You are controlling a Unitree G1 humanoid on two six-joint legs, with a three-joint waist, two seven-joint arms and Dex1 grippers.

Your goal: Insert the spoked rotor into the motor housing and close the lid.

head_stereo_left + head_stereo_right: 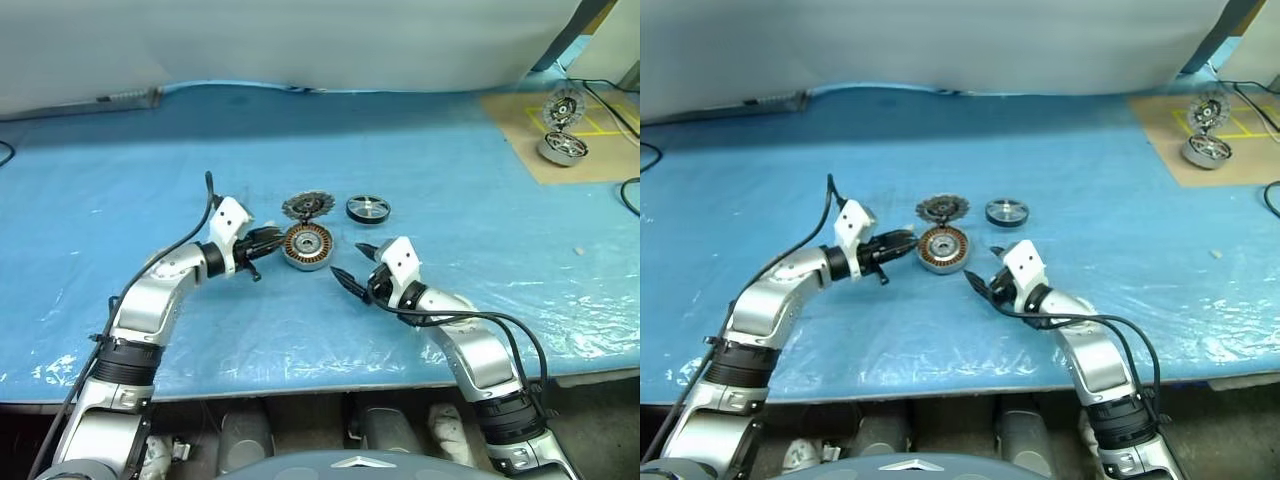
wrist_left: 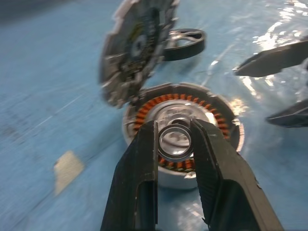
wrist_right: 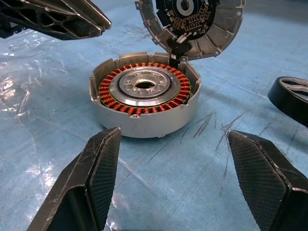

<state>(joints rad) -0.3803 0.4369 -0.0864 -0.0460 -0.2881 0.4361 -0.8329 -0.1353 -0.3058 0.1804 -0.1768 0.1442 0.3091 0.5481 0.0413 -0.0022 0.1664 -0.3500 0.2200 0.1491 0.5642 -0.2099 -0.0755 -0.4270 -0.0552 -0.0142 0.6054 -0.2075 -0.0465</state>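
The spoked rotor (image 1: 368,208) lay flat on the blue sheet (image 1: 450,150), silver face up. It sat just beyond and to the right of the motor housing (image 1: 307,246), close to it but not touching. The housing sat upright with its copper windings exposed and its centre bore empty. The lid (image 1: 306,206) stood on edge at the housing's far rim, toothed inner face towards me, so the cup was open from above.

My left gripper (image 1: 272,240) hung just beside the housing's left wall, and its fingers were drawn in on what looked like a small metal ring (image 2: 174,142). I could not be sure that the ring was free of the housing's centre. My right gripper (image 1: 349,260) hovered near the housing's front right with its jaws wide apart and nothing between them.

I judged that the rotor was not yet picked up, so the insertion had not begun. The right arm was nearer, so I would have taken the rotor by its black rim, across the diameter, and kept it level. I would have brought it in from the front, well under the standing lid, and centred it over the bore before lowering it straight down. A tilted entry could catch on the windings. The lid looked easy to knock, so I would have kept both arms off it until the rotor was seated.
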